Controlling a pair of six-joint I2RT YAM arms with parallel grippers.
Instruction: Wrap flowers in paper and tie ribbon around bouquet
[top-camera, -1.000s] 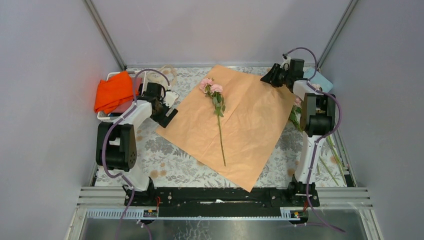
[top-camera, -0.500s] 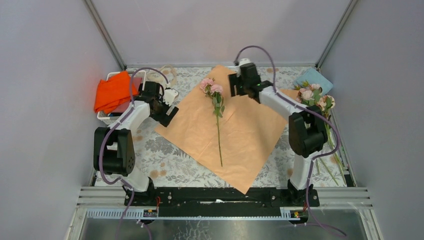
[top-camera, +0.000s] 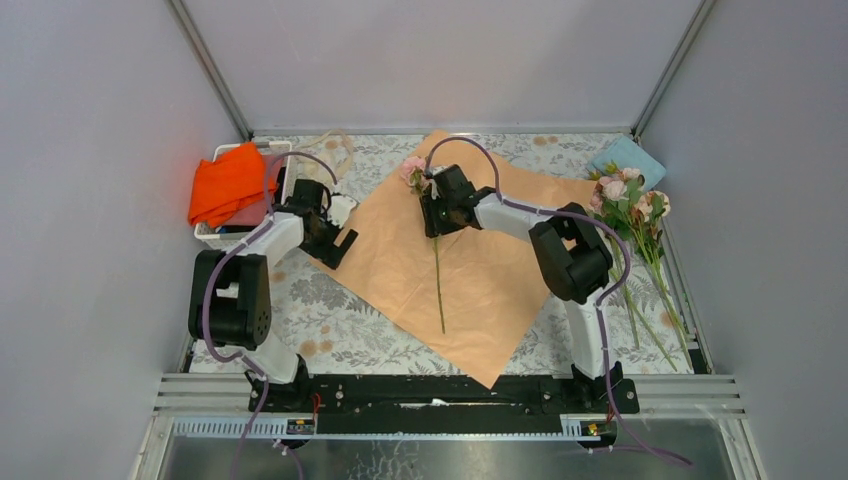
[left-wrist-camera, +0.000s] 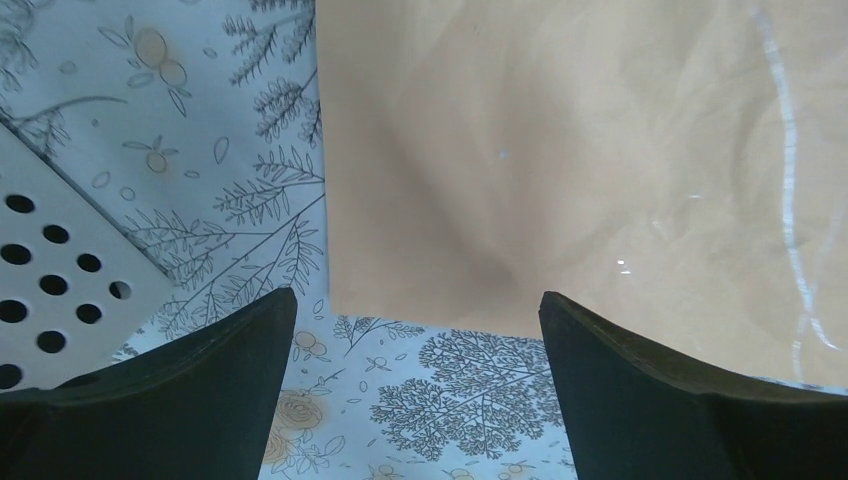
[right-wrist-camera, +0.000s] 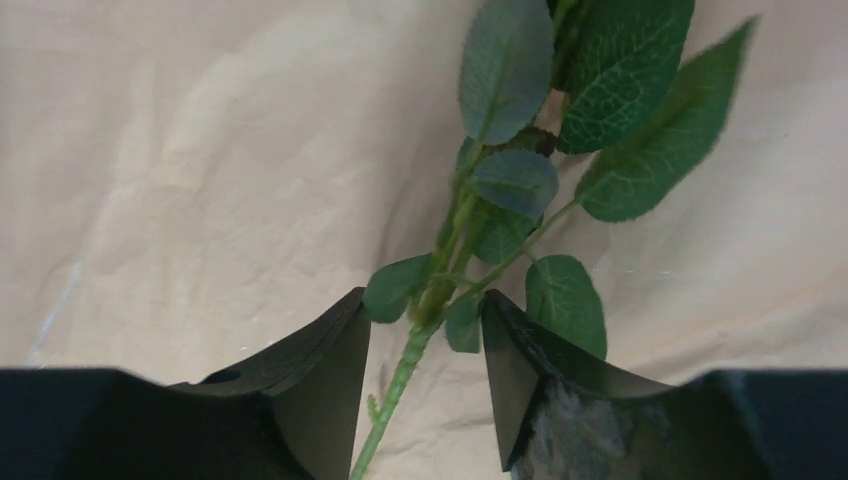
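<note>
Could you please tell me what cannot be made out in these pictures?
Flower blooms: right wrist view, cut off at top edge.
Stem under right gripper: top view, gripper covers it.
Paper underside: every view, lies face down.
Basket contents: top view, under orange cloth.

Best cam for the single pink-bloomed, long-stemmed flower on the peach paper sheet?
Top external: whole flower, bloom to stem end, though the right gripper covers part. Right wrist: only leaves and some stem between its fingers. Left wrist: none of it.
</note>
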